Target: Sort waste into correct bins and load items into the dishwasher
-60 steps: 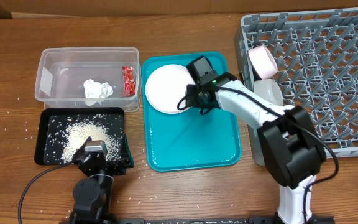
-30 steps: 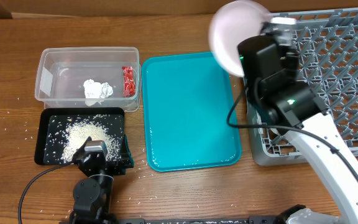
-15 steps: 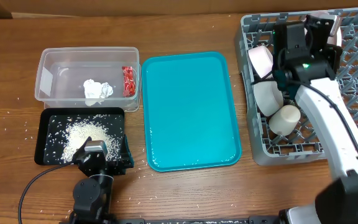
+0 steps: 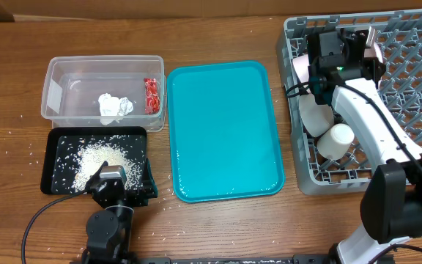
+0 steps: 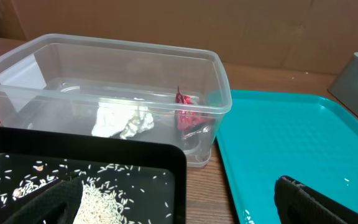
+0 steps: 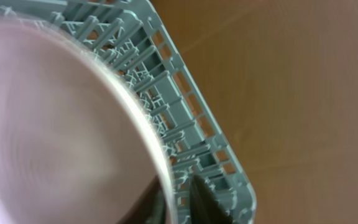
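One plate | your right gripper pinches its rim over the rack, far left | next: lower it between pegs, release.

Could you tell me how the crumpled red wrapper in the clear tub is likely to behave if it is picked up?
The red wrapper looks thin and crumpled, so it is probably very light and would crush rather than resist. It lies close to an end wall of the clear tub, so there may be little room to pinch it.
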{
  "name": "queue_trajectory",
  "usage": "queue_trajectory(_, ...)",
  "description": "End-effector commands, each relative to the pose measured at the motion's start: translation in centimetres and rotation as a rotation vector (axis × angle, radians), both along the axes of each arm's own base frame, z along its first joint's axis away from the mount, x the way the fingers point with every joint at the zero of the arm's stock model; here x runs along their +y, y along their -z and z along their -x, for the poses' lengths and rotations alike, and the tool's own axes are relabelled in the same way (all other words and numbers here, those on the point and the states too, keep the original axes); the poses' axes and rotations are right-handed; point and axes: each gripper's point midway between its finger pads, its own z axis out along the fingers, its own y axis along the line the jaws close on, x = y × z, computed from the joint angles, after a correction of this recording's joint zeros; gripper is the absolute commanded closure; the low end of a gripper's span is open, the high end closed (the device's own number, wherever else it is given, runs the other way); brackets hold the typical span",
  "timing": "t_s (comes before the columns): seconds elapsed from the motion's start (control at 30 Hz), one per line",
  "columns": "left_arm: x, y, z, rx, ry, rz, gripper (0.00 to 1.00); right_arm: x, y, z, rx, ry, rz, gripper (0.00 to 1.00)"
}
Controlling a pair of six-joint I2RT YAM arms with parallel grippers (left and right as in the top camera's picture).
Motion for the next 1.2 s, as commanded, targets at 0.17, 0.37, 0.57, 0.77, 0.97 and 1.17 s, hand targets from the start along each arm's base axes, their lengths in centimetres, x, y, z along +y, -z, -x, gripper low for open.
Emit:
queue_trajectory(0.17, 0.1, -0.1, 0.0, -0.009, -0.005, 0.013, 0.00, 5.2, -1.0, -0.4, -0.023, -0.112, 0.015, 0.41)
queue_trajectory(0.37, 0.1, -0.1, 0.0, -0.009, -0.005, 0.013, 0.00, 10.8, -2.1, 0.2, -0.057, -0.273, -0.101, 0.34)
queue_trajectory(0.57, 0.1, -0.1, 0.0, -0.009, -0.005, 0.013, 0.00, 14.8, -6.1, 2.9, -0.180, -0.442, -0.409, 0.27)
queue_trajectory(0.77, 0.1, -0.1, 0.0, -0.009, -0.005, 0.013, 0.00, 19.3, -9.2, 8.9, -0.165, -0.682, -0.840, 0.27)
queue_trajectory(0.97, 0.1, -0.1, 0.0, -0.009, -0.005, 0.013, 0.00, 25.1, -13.3, 17.3, -0.072, -1.029, -1.250, 0.00)
queue_trajectory(1.17, 0.1, -0.1, 0.0, -0.009, -0.005, 0.013, 0.00, 26.6, -15.3, 21.8, -0.020, -1.170, -1.395, 0.00)
